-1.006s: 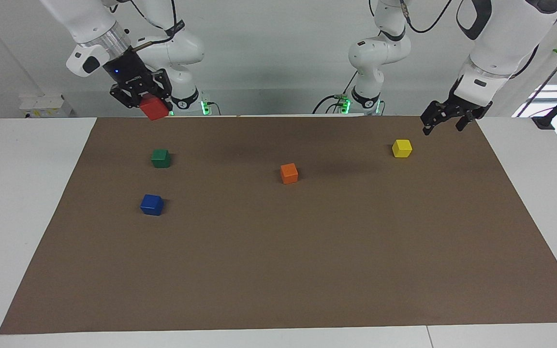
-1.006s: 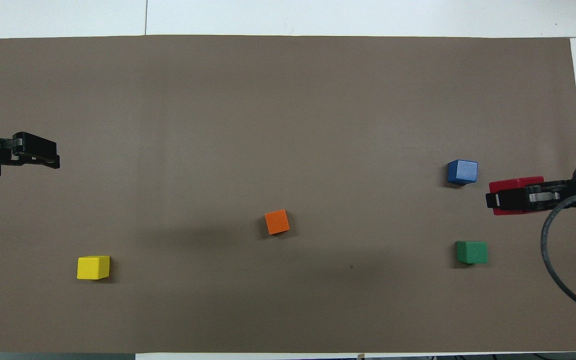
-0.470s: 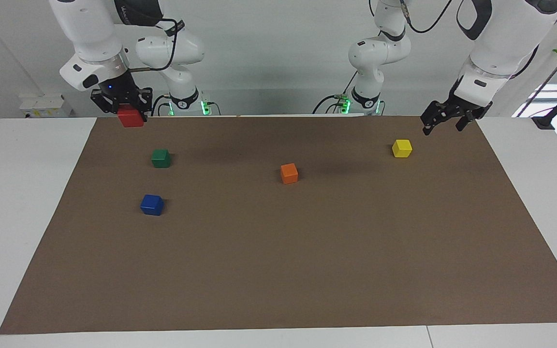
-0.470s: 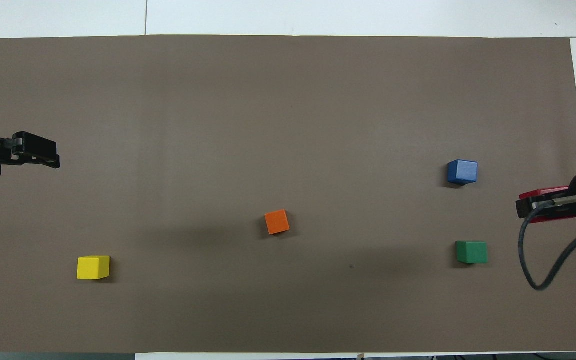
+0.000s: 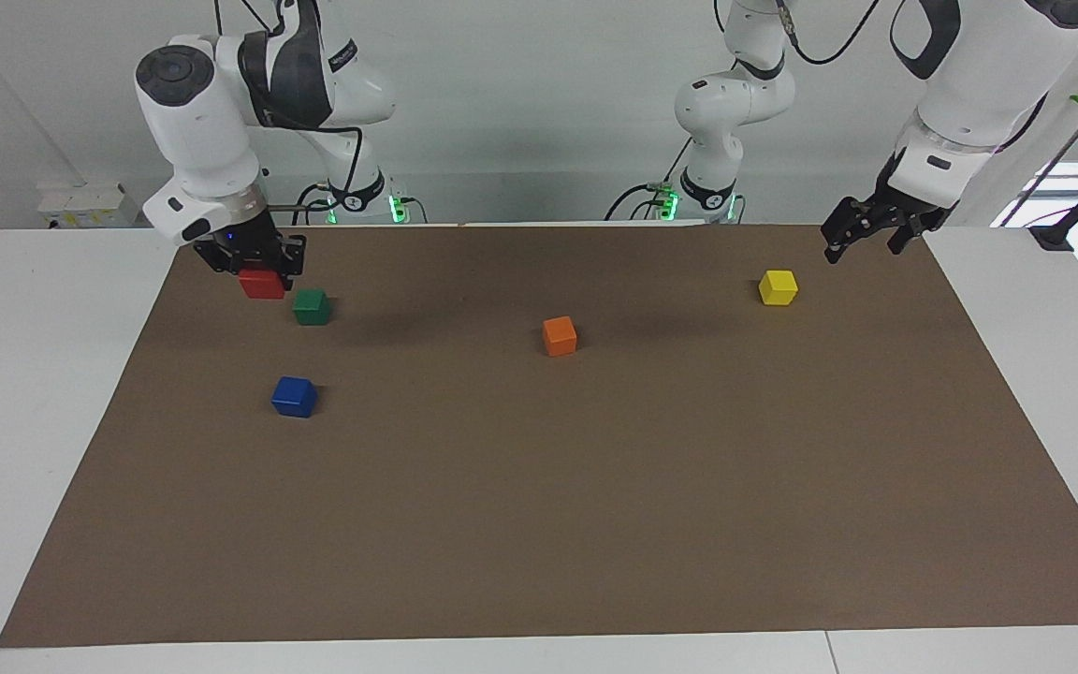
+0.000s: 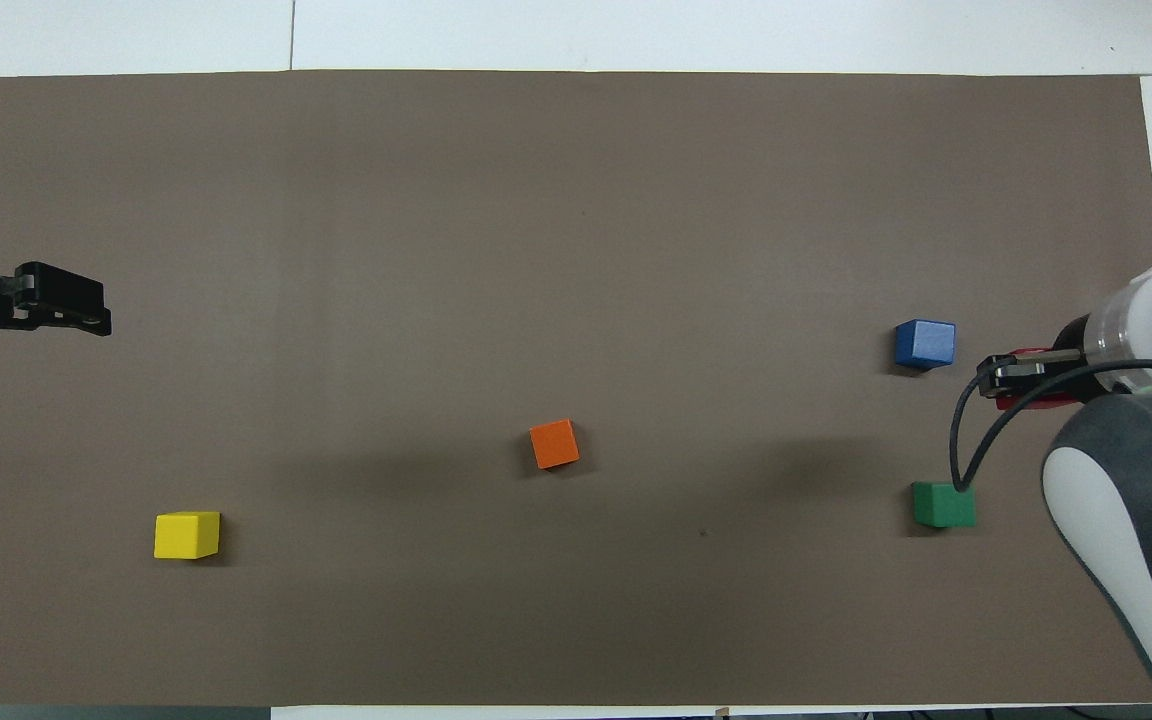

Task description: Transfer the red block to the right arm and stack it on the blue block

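Facing view: right gripper (image 5: 260, 271) at upper left of frame, pointing straight down, fingers clamped on red block (image 5: 262, 284); block carried high over the brown mat (image 5: 539, 524), just beside green block (image 5: 312, 306), no contact with the mat. Blue block (image 5: 295, 396) lower in frame and slightly toward frame right of the held cube, so the coming move judged a short carry down-frame plus lowering to set on top. No long axis to mind on a cube. Right arm plainly the nearer one. Left gripper (image 5: 862, 234) at upper right, holding nothing, fingers parted, waiting off to the side of yellow block (image 5: 778, 286). Orange block (image 5: 560, 335) mid-frame, out of the way. Against a second ago: red cube dropped from high and tilted to lower and squared, wrist turned vertical; left gripper hardly shifted. Overhead view: right gripper (image 6: 1011, 375) at right edge, only a sliver of red block (image 6: 1031, 402) showing beneath it; blue block (image 6: 925, 343) just up-frame and toward frame left of it. Left gripper (image 6: 61, 305) at left edge. Versus earlier here: much less red visible, arm body now filling lower right corner.
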